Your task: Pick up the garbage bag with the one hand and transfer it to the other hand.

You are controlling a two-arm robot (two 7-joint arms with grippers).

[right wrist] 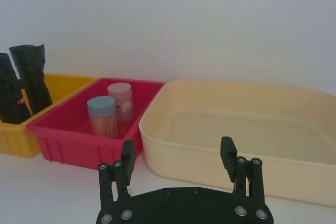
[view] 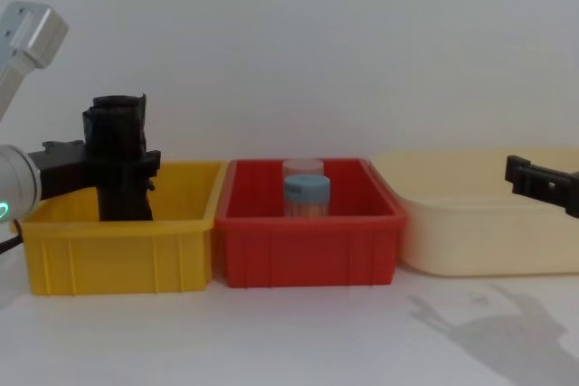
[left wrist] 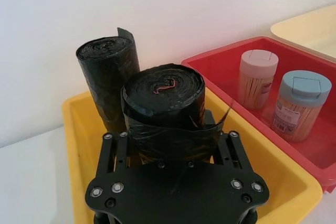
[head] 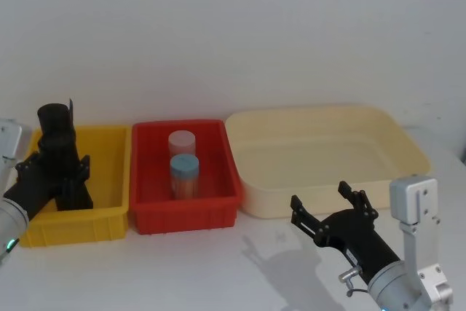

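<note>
The garbage bag (left wrist: 164,103) was found upright in the yellow bin (head: 109,216) at the desk's left end, pinched by the left hand (left wrist: 170,145). The right hand (head: 331,213) was held spread. The neighbouring slimmer roll (left wrist: 107,80) could be dragged out on lifting.

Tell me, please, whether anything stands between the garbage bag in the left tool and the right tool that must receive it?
The red bin does. The left tool holds the garbage bag in the yellow bin; the right tool waits open, in front of the cream tub.
</note>
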